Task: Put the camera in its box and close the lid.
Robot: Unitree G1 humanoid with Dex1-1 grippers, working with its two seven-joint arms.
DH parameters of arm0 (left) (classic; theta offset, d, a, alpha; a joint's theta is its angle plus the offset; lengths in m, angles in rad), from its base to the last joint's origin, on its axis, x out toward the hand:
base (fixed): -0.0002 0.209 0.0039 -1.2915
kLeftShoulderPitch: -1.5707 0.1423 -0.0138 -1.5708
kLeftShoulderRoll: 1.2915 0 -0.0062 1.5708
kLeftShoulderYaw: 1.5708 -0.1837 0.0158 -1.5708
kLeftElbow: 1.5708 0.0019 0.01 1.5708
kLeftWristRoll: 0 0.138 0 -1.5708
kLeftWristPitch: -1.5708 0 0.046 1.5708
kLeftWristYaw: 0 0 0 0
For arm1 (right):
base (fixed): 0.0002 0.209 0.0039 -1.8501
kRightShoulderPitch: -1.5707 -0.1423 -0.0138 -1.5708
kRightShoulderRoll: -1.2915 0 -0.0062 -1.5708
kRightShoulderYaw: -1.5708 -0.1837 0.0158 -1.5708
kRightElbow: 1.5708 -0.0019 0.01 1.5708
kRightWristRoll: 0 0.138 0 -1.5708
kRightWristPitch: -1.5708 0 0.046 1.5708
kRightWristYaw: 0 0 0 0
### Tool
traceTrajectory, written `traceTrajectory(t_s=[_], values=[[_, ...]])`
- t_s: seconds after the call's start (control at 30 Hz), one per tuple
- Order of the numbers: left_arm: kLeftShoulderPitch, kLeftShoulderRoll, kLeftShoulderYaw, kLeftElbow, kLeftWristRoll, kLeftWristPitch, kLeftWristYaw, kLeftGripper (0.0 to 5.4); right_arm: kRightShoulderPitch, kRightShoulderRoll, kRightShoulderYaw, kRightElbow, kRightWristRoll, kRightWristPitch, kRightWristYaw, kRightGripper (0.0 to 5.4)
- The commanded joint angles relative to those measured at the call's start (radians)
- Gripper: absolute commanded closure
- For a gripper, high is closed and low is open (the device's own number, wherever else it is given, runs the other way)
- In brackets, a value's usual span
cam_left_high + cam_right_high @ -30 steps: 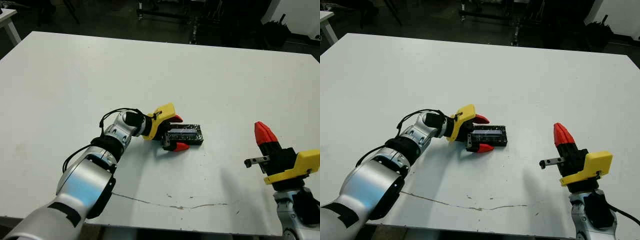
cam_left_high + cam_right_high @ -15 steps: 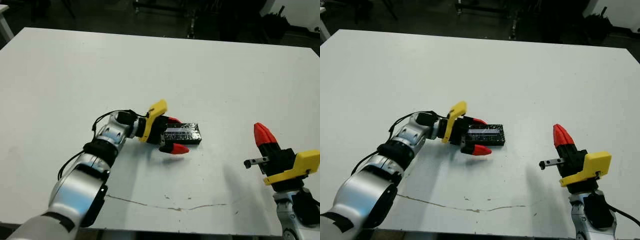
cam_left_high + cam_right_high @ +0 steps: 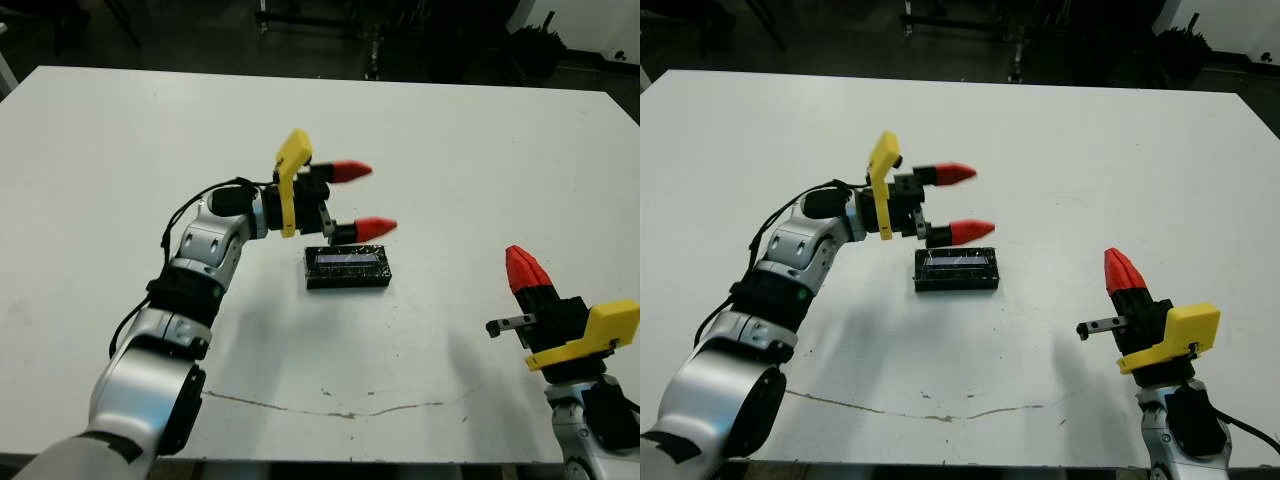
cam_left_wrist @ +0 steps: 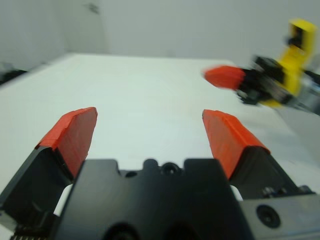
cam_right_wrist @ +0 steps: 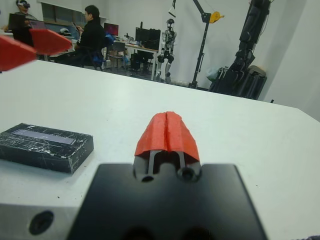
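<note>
Head view: the box (image 3: pixel 346 268) sits mid-surface (image 3: pixel 450 150) with its lid (image 3: pixel 347 262) on, so the left hand (image 3: pixel 360 199) hovers spread above it. Right wrist view: right hand (image 5: pixel 167 132) pressed together, idle, well apart.

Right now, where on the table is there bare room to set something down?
Bare table lies all along the far side, and between the closed box and the right gripper. It is crowded only around the box, where the left gripper hangs open-jawed.
</note>
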Motion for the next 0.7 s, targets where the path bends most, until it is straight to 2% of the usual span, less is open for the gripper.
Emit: traceTrajectory(t_s=[0.03,0.17,0.33,0.47,0.7], values=[[0.094,-0.038,0.002,-0.139,-0.012,0.033,0.135,0.02,0.004,-0.011,-0.005,0.01,-0.008,-0.015,0.005,5.4],[0.202,-0.097,-0.057,-0.281,0.038,0.019,0.315,0.43,0.001,-0.009,-0.001,0.008,-0.013,-0.016,0.002,5.4],[0.289,-0.122,-0.149,-0.347,0.105,0.018,0.431,1.2,0.001,-0.01,-0.002,0.006,-0.004,-0.011,0.005,5.4],[0.33,-0.116,-0.211,-0.366,0.13,0.084,0.47,1.79,0.004,-0.011,-0.002,-0.001,-0.009,-0.003,0.001,5.4],[0.351,-0.115,-0.28,-0.267,0.164,0.069,0.482,2.85,0.006,-0.011,0.0,-0.012,-0.012,0.008,-0.004,5.4]])
